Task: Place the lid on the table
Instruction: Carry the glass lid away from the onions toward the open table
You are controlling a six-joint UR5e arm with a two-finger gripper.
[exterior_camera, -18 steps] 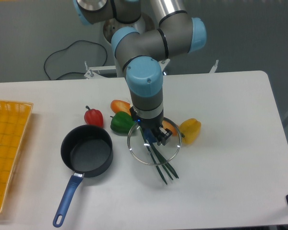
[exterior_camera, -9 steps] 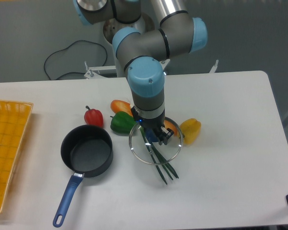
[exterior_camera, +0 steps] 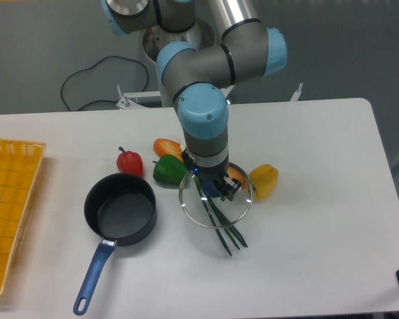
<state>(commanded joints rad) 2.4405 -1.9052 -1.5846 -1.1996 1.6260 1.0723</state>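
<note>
Arm bent down, wrist vertical; hand (exterior_camera: 218,188) pointing down, apparently clamped.

Brightness: even and bright; white bench (exterior_camera: 319,199) well exposed, not blown out.
Light source: overhead and diffuse, judging by the short shadows; lamp itself not in view.
Shadows: soft, short, close under the pan (exterior_camera: 121,208) and the peppers; faint grey shading under the lid (exterior_camera: 215,199).
Glare: pale sheen on the arm's blue cap (exterior_camera: 202,111); thin bright line along the lid's metal rim; glass otherwise clear, green stems visible through it.
Focus: fairly sharp across the bench; fine detail at the end effector (exterior_camera: 216,188) soft and dark.
Background: dim grey floor, low contrast.
Distortion: bench edges slightly bowed.
</note>
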